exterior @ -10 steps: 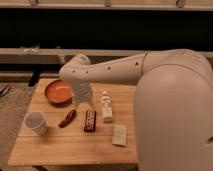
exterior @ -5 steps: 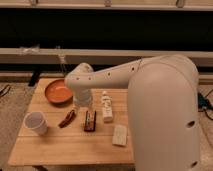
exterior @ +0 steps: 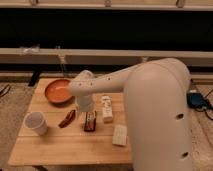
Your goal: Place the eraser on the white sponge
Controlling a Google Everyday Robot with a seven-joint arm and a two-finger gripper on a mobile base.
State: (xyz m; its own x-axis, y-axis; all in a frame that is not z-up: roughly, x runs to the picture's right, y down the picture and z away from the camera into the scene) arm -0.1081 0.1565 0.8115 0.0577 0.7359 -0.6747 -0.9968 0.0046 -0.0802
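The eraser (exterior: 90, 121), a small dark bar with reddish edges, lies flat on the wooden table (exterior: 70, 147) near its middle. The white sponge (exterior: 119, 135), a cream-white block, lies to the eraser's right and a little nearer the front edge, apart from it. My gripper (exterior: 86, 107) hangs at the end of the white arm, just above and behind the eraser's far end. The gripper's tips are in view.
A red chili-shaped item (exterior: 67, 118) lies just left of the eraser. A white ridged bottle-like object (exterior: 107, 109) lies to its right. A white cup (exterior: 36, 123) stands at the left, an orange bowl (exterior: 58, 91) at the back left. My arm's bulky body (exterior: 160, 115) covers the table's right side.
The gripper has come down a little toward the eraser. The objects on the table have not moved.
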